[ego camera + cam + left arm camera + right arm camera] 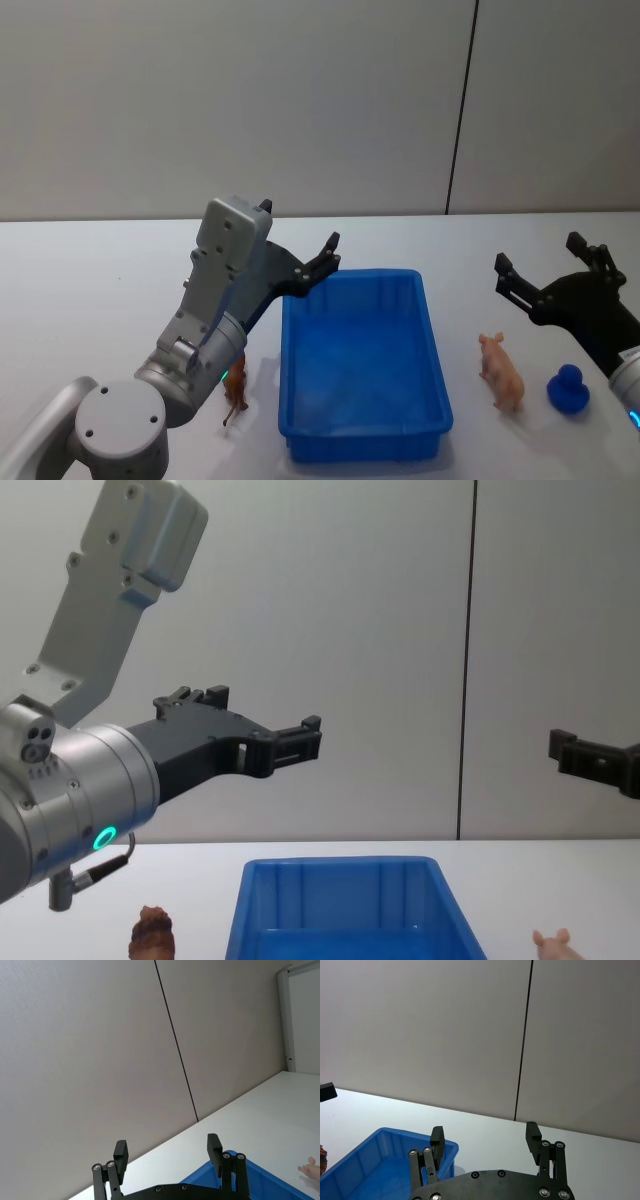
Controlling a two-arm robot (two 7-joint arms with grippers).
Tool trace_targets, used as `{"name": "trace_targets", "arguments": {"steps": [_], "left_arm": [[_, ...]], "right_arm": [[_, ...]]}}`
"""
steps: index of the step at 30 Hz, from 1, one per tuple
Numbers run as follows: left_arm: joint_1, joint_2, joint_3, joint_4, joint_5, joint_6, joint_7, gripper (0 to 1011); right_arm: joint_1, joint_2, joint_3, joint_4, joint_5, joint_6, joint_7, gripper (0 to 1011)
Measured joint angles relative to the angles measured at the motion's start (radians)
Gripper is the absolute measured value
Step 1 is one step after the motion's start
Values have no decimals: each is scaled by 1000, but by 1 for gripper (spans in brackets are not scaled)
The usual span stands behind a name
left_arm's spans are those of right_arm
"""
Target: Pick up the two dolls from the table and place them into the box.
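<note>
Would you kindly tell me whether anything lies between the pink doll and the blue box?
Nothing visible does: only bare table separates the pink doll from the right wall of the box. The small blue toy sits on the doll's other side, away from the box.

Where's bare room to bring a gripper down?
The box floor is bare. Free table: the strip between the box and the pink doll, and the wide stretch behind the box. Crowded: pink doll beside the blue toy at right; brown doll near the box's left wall.
</note>
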Motion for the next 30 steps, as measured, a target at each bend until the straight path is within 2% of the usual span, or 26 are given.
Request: {"name": "trace_targets", "arguments": {"steps": [9,11,18,23,30], "left_arm": [[0,0,0,0,0,0,0,1001],[0,0,0,0,0,0,0,1001],[0,0,0,0,0,0,0,1001],[0,0,0,0,0,0,0,1001],[0,0,0,0,0,0,0,1001]], "right_arm": [[-9,24,19,4,30,10,21,1001],[-17,43,32,8,51,23,37,1001],[-37,92,64,25,80,58,74,1001],[-51,130,88,50,94,86,105,1001],[-56,159,104,79,95,119,138,1001]]}}
